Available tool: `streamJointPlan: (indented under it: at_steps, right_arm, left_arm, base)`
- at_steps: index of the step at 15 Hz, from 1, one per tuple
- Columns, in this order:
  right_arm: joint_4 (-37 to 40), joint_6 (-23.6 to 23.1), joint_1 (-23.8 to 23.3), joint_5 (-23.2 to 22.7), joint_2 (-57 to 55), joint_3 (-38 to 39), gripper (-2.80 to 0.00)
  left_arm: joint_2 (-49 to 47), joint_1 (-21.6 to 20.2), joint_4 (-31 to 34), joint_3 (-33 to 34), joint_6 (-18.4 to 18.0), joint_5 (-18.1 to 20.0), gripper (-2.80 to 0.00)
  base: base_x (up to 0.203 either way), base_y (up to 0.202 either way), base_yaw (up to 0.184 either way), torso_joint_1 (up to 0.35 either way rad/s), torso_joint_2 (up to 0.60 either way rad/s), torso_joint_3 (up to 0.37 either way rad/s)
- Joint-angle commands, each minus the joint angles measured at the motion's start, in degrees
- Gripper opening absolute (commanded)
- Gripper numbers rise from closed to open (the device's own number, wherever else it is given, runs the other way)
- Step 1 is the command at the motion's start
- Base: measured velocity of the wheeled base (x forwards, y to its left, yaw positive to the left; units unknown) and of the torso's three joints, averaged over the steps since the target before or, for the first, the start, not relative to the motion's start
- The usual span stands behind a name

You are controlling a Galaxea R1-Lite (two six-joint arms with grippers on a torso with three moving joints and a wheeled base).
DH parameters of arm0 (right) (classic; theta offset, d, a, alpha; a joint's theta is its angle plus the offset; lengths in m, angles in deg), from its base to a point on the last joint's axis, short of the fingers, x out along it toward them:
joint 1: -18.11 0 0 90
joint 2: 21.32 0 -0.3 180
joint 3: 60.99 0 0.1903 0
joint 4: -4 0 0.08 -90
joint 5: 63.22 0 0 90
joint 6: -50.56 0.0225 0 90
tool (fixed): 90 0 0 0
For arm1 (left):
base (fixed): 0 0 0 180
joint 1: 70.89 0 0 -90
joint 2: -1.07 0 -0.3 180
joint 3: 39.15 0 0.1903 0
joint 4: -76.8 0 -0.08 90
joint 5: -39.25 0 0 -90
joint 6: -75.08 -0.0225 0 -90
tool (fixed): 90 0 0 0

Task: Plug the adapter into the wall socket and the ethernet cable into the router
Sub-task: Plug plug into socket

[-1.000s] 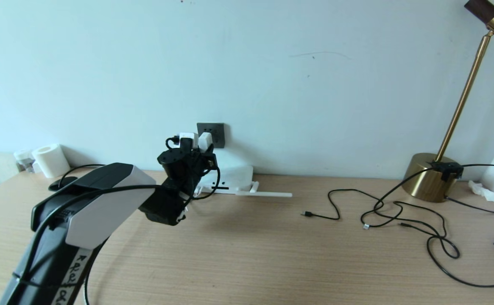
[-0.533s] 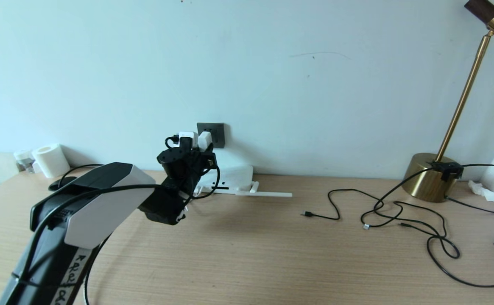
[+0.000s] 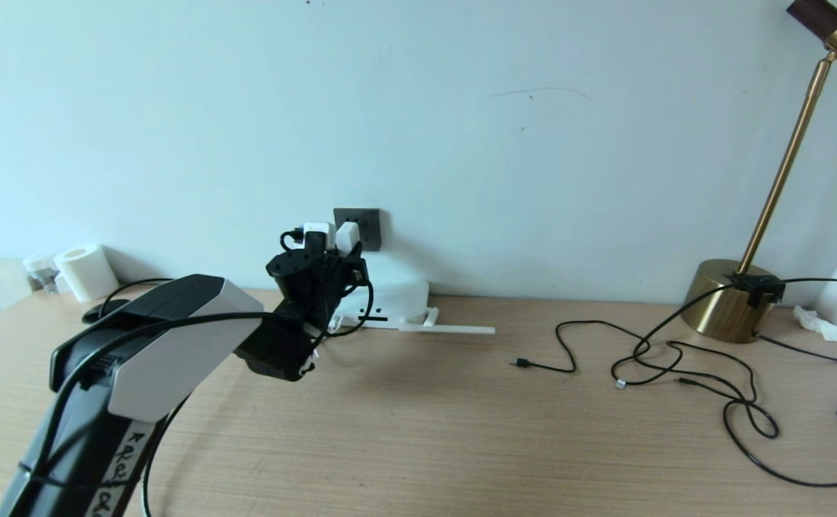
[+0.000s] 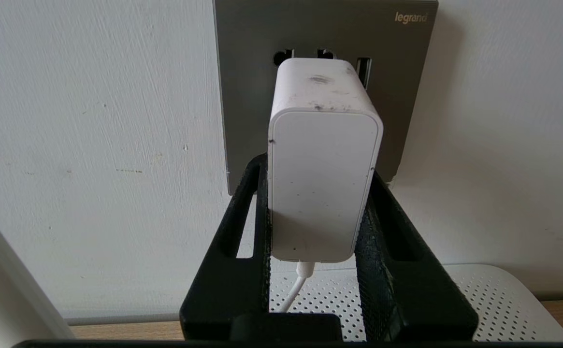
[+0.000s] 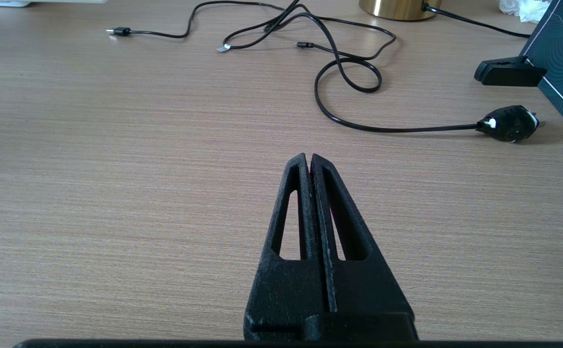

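Adapter (image 4: pixel 322 164): white block clamped between the left gripper (image 4: pixel 317 193) fingers, its long axis pointing straight from the fingers into the dark grey wall socket (image 4: pixel 242 96) above the desk's far edge; its prongs are hidden, so seating depth cannot be judged. Router (image 4: pixel 479 299): on the desk directly below, ports unseen. Right gripper (image 5: pixel 309 162): fingers together, low over bare desk (image 5: pixel 117 193), well apart; ethernet cable not identifiable among the thin black cables (image 3: pixel 677 359).

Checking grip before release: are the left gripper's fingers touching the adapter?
Touching. Left wrist view: both fingers press the adapter's sides, no gap.
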Motion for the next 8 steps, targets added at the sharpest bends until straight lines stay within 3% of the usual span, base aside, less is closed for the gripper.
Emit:
streamJointPlan:
  at_steps: [1,8]
  right_arm:
    - [0.08,0.0,0.01,0.02,-0.05,0.0,-2.8]
    - [0.08,0.0,0.01,0.02,-0.09,0.0,-2.8]
  left_arm:
    - [0.09,-0.01,-0.38,-0.03,-0.04,-0.05,-2.8]
    - [0.36,0.0,-0.38,-0.12,-0.06,-0.05,-2.8]
  base:
    - [0.0,0.0,0.0,0.0,0.0,0.0]
    - [0.0,0.0,0.0,0.0,0.0,0.0]
